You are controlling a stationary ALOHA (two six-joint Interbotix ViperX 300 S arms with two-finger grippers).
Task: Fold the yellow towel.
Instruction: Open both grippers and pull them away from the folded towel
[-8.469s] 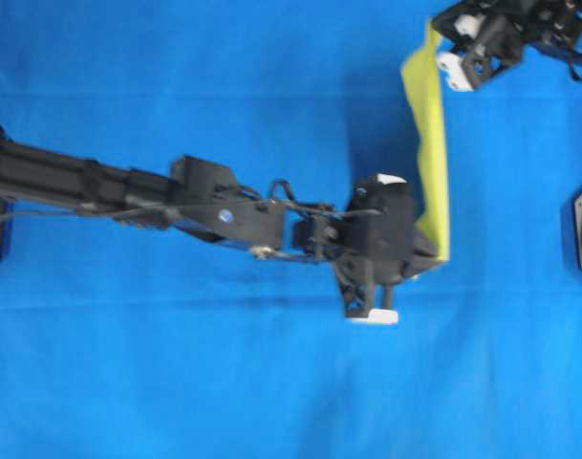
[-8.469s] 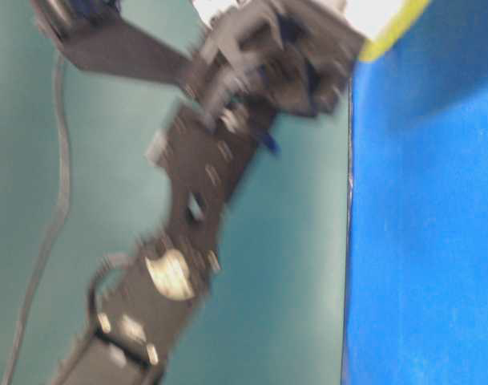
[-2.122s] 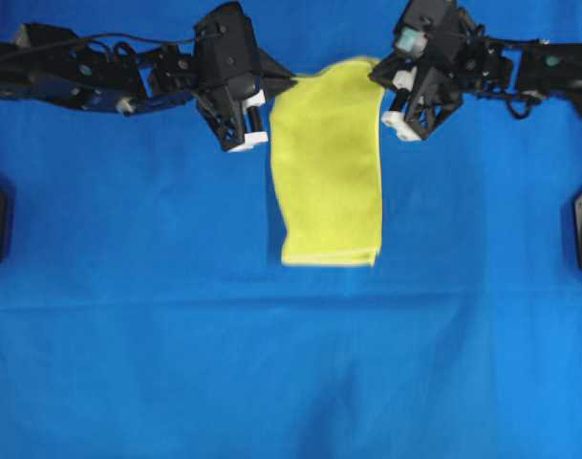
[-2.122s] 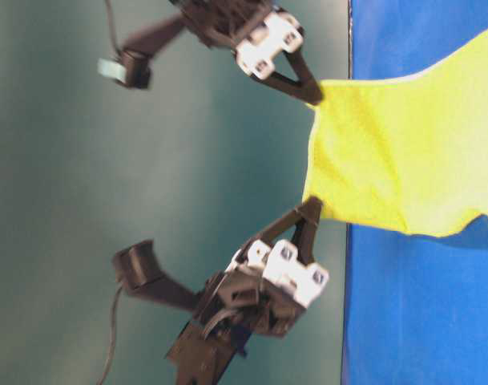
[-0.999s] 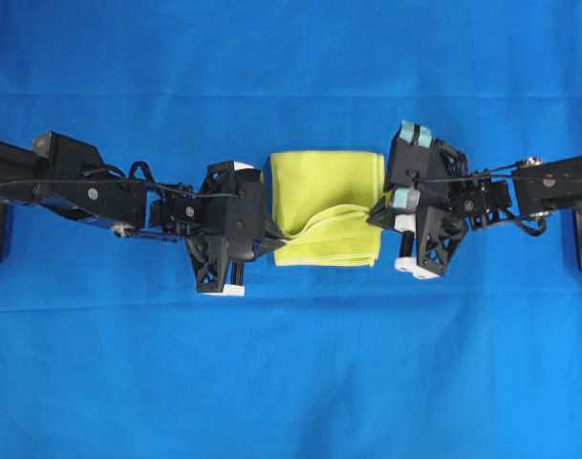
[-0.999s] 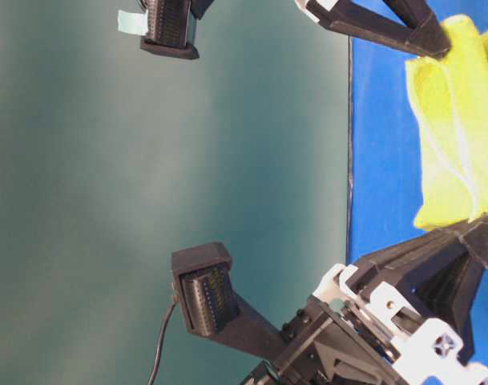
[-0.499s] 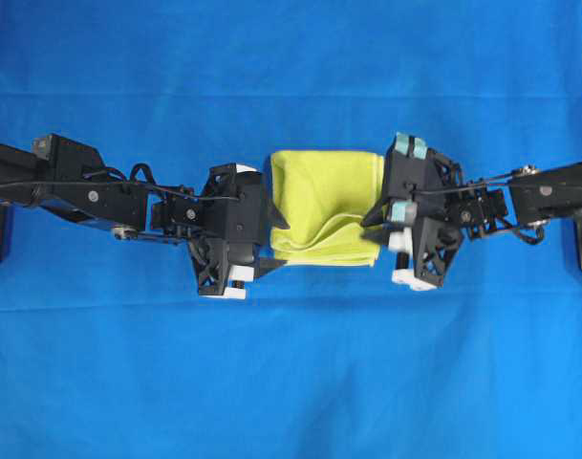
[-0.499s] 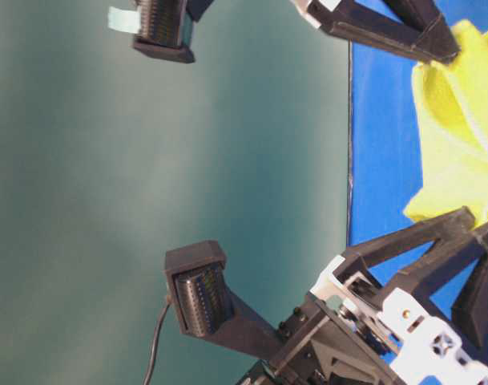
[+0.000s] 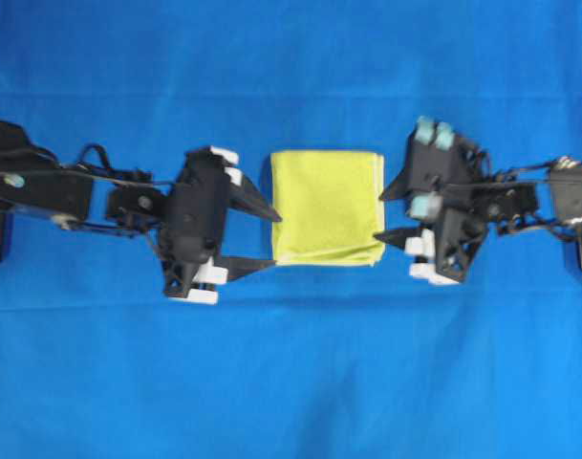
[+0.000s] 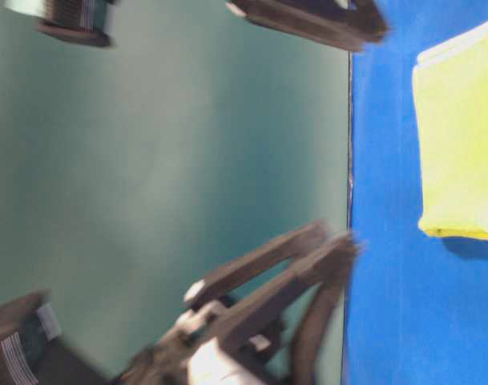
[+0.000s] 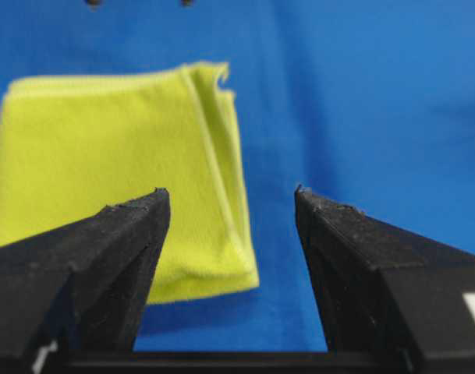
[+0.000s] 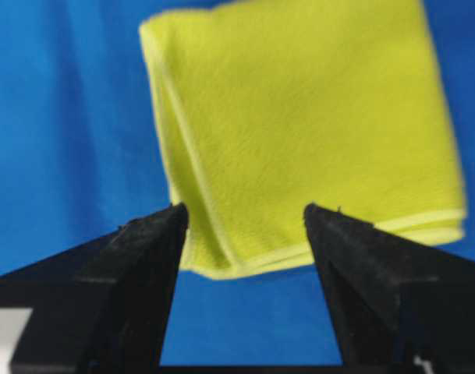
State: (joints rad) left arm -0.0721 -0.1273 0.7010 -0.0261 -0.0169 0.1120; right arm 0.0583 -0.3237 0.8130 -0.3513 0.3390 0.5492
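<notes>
Here the towel (image 9: 327, 207) lies folded into a neat layered rectangle at the middle of the blue cloth (image 9: 291, 382), flat and free of both arms. The left gripper (image 9: 262, 239) sits above its 9 o'clock edge, jaws apart and holding nothing. The right gripper (image 9: 391, 210) sits just off its 3 o'clock edge, jaws likewise spread and empty.

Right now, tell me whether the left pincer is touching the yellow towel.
Apart. The open left pincer hovers above the edge of the yellow towel.
</notes>
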